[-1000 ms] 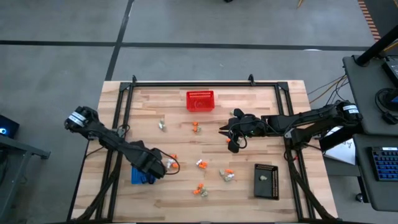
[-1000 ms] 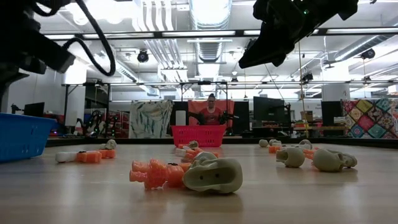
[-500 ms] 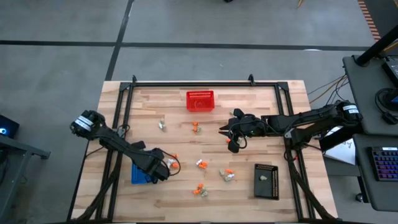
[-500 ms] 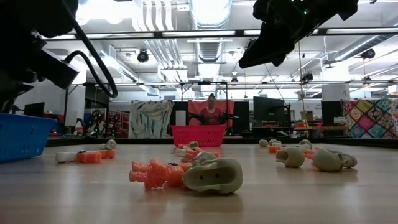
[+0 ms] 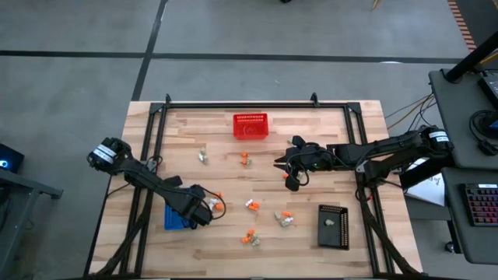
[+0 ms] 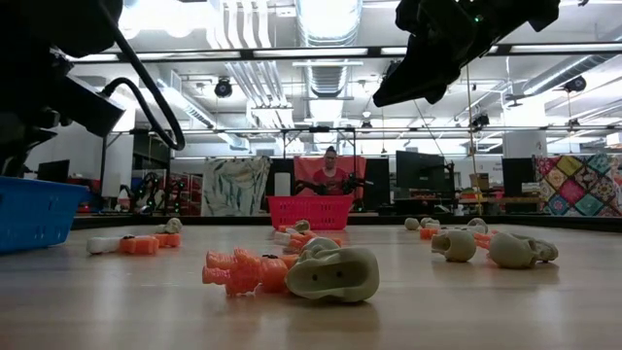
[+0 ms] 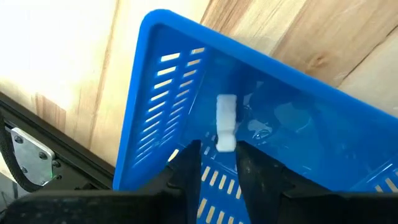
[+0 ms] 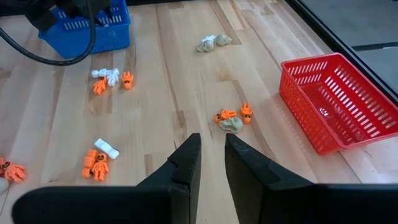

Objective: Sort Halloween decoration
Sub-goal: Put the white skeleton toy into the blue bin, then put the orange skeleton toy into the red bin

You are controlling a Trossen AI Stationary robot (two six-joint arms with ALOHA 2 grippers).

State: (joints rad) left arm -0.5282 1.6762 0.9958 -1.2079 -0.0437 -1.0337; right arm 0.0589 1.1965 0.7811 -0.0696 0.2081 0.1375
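Small orange, white and beige Halloween trinkets lie scattered on the wooden table [image 5: 233,183], such as a pair [image 5: 252,205] near the middle and a cluster [image 8: 233,118] in front of my right gripper. My left gripper [image 7: 219,155] hangs open, pointing down into the blue tray [image 7: 168,81] at the table's near left. A white trinket [image 7: 225,122] shows inside the tray, its end between the fingertips with a gap on each side. My right gripper [image 8: 211,155] hovers above the table's middle [image 5: 280,161], its fingers a little apart with nothing between them.
A red mesh basket [image 5: 250,125] stands at the far middle. A black tray [image 5: 332,225] holding a beige piece sits at the near right. In the low view a person sits in the room beyond the red basket [image 6: 311,211]. Bare wood lies between the trinket clusters.
My left arm has dipped a little over the blue tray and its wrist has turned slightly. The right arm and the trinkets on the table have kept still.
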